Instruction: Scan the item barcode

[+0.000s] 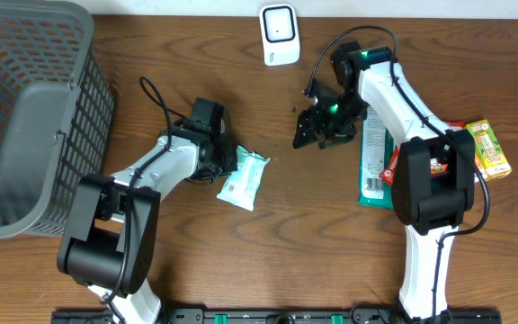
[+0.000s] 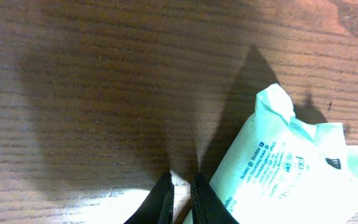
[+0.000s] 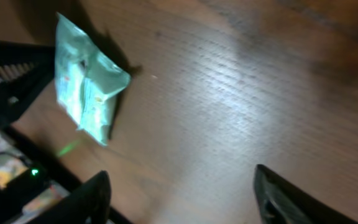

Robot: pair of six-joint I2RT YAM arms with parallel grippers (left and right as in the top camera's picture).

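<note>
The counter (image 1: 268,261) was dark, streaky wood grain. A grey plastic mesh basket (image 1: 97,90) stood at its left end. Partly under the right arm lay a flat green pack (image 1: 371,157), with a boxy juice carton (image 1: 490,148) near it. The mint packet (image 1: 244,178), soft crinkled film with crimped ends, lay mid-counter, well apart from the white scanner (image 1: 280,34), a rounded glossy block at the far edge.

The left arm lay low and folded, its tool (image 2: 180,190) pinched on the packet's edge. The right arm reached up-counter and bent back inward. Its tool (image 3: 182,177) hung spread wide and empty over bare wood.
</note>
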